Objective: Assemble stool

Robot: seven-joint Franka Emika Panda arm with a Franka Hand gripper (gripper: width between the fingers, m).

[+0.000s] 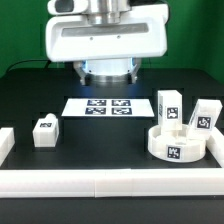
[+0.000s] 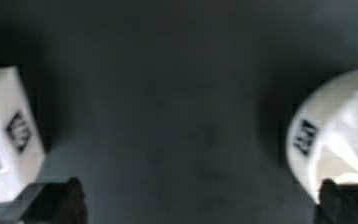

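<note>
The white stool is partly assembled. Its round seat rests at the exterior view's right front, with two tagged legs standing in it. A third leg lies alone at the left. The arm's wrist housing hangs high over the table's back middle. In the wrist view my gripper is open over bare black table, with one dark fingertip at each side. A tagged leg shows at one edge of that view and the rounded seat at the other, both far below.
The marker board lies flat on the black table under the arm. Long white border bars run along the front, with a short one at the left.
</note>
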